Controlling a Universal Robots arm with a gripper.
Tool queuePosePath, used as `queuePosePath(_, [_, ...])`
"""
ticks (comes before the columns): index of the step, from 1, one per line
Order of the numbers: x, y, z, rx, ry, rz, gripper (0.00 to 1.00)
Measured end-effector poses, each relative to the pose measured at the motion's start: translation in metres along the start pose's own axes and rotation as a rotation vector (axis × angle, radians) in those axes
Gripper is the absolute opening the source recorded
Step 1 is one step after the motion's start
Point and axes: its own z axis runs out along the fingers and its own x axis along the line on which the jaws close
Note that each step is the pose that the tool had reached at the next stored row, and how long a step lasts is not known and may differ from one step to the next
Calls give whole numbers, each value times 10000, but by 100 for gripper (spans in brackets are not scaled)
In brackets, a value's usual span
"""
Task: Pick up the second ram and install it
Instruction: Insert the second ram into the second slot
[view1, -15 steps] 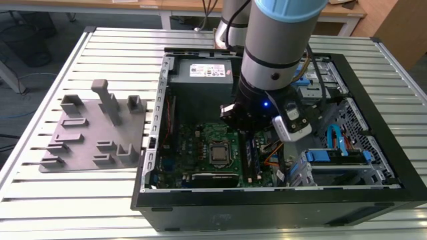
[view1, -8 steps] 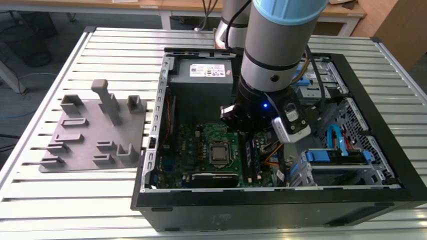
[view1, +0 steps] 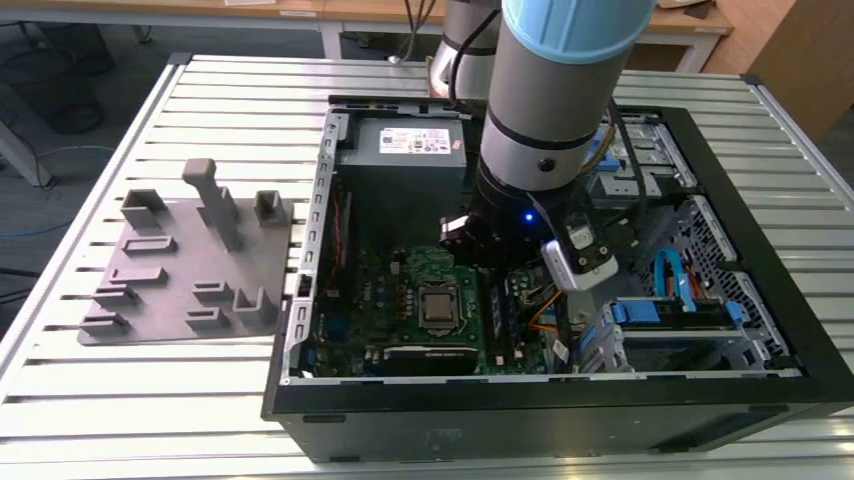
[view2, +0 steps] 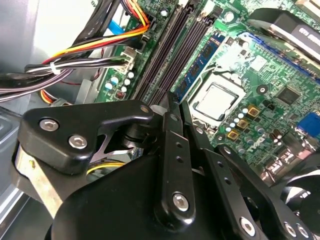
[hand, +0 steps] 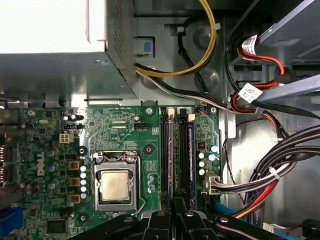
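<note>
Gripper (view2: 172, 107) fingers closed together, empty, directly above the slot rails (hand: 172, 150); second ram (hand: 191, 155) appears seated, so installation looks essentially complete

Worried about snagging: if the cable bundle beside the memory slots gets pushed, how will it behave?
The cable bundle is probably floppy: its thin wires curve loosely. The ties and the board plug would likely make it spring back rather than move away.
</note>
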Motion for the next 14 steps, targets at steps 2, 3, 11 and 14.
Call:
queuePosePath(2, [1,-1,36,0,0,-1,14])
queuePosePath(3, [1,-2,54,0,0,-1,14])
queuePosePath(11, [5,-6,199,4,0,-1,14])
queuePosePath(14, [5,-7,237,19,-1,-1,14])
